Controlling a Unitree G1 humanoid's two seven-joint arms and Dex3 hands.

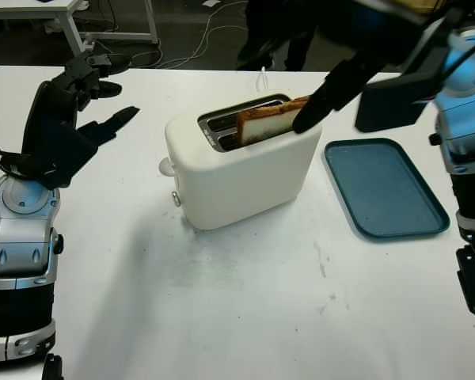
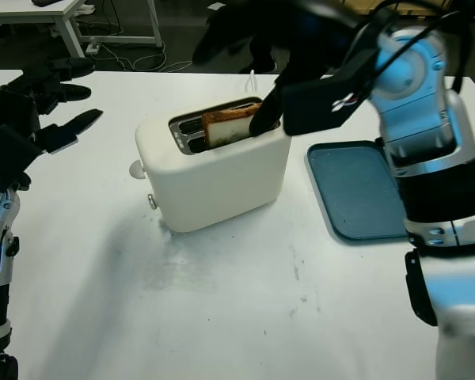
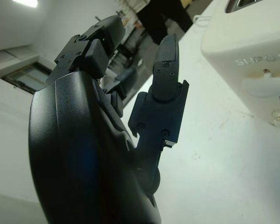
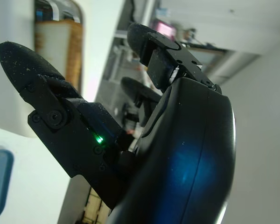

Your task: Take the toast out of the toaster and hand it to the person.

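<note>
A cream toaster (image 1: 237,174) stands mid-table. A browned slice of toast (image 1: 267,123) sticks up out of its nearer slot, leaning a little. My right hand (image 1: 326,85) reaches in over the toaster from the back right and is open. One black finger (image 1: 307,115) points down and is in front of the right end of the toast, while the others hover above the toaster without closing on the slice. In the right wrist view the toast (image 4: 60,42) sits just beyond my fingers. My left hand (image 1: 95,99) is open, raised over the table left of the toaster.
A flat dark teal tray (image 1: 384,188) lies on the white table (image 1: 245,301) just right of the toaster. A person's dark legs (image 1: 273,32) stand behind the far edge. Cables and a white table leg (image 1: 71,28) are on the floor at the back left.
</note>
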